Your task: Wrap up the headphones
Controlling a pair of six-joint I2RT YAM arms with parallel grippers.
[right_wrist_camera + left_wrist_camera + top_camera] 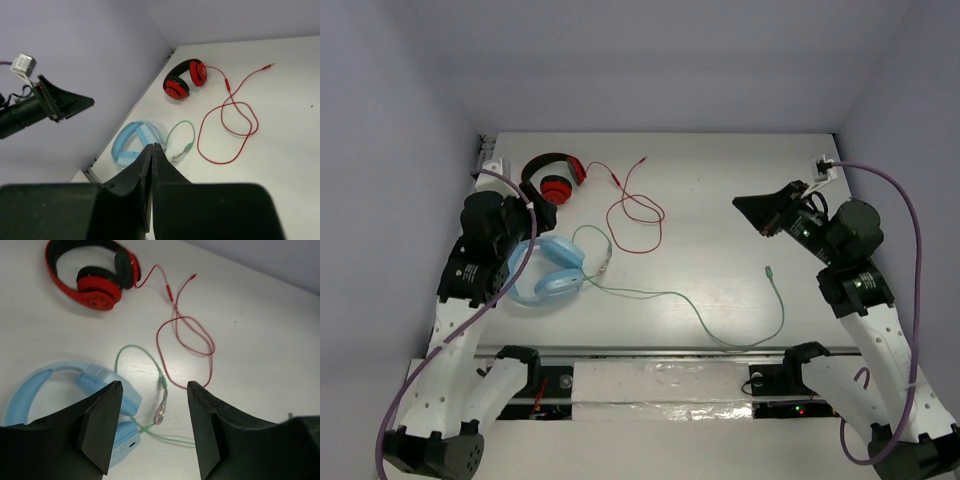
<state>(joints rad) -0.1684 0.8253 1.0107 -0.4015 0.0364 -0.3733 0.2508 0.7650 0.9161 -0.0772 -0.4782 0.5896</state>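
White matte table [740, 190], boxed in by plain lavender walls [650, 60] at back and both sides. Crinkled shiny strip [650, 375] along near edge, between arm bases.

Task item: light blue headphones [558, 270], lying flat on left part of table. Just right of left arm [485, 245], partly hidden under it in top view. Wide blue headband arcing left, two padded oval cups side by side on right. Thin pale green cable [720, 322] loose on table: small loop toward back next to cups, then a long run right across middle, hooking up to a free plug end on right half. Small clear inline joint on cable near cups, visible from left wrist.

Red-and-black headphones [552, 180] further back, near blue pair but apart. Red cable [638, 210] in loose loops to their right, lowest loop just beside green loop.

Left jaws: apart, empty, hovering over blue cups and green loop. Right jaws: pressed together, nothing between, held up over right part of table, well apart from headphones.
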